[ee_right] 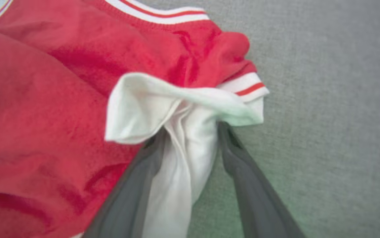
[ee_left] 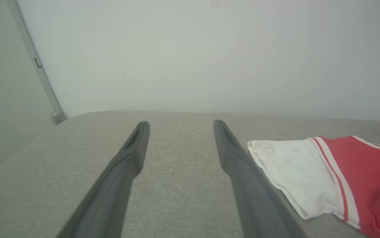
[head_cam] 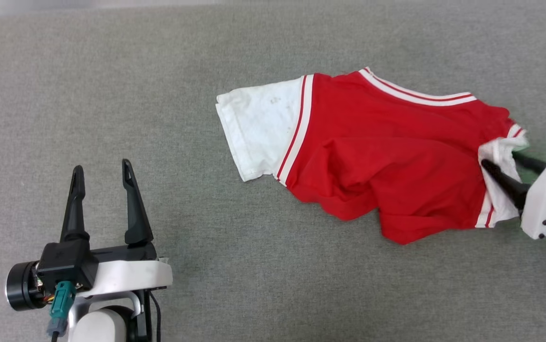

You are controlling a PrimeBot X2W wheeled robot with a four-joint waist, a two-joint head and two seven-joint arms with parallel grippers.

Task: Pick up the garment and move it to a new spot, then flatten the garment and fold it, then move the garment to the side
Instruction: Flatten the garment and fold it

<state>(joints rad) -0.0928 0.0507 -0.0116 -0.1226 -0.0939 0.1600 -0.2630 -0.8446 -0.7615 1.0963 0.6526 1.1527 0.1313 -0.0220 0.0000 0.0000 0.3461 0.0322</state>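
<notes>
My left gripper (head_cam: 102, 165) had two long black tapered fingers, a glossy white wrist shell (head_cam: 125, 278) and a teal plug (head_cam: 62, 299).

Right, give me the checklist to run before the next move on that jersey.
1. Right gripper open: ok, its jaws stand apart on either side of the crumpled sleeve.
2. Crumpled sleeve free of those jaws: not ok, its white fabric lies bunched between them.
3. Left gripper ready: ok, jaws open, nothing in them, apart from the garment.
4. Garment flat: not ok, the red body is rumpled and one sleeve is wadded.
5. Other sleeve spread: ok, it lies flat on the grey surface.
</notes>
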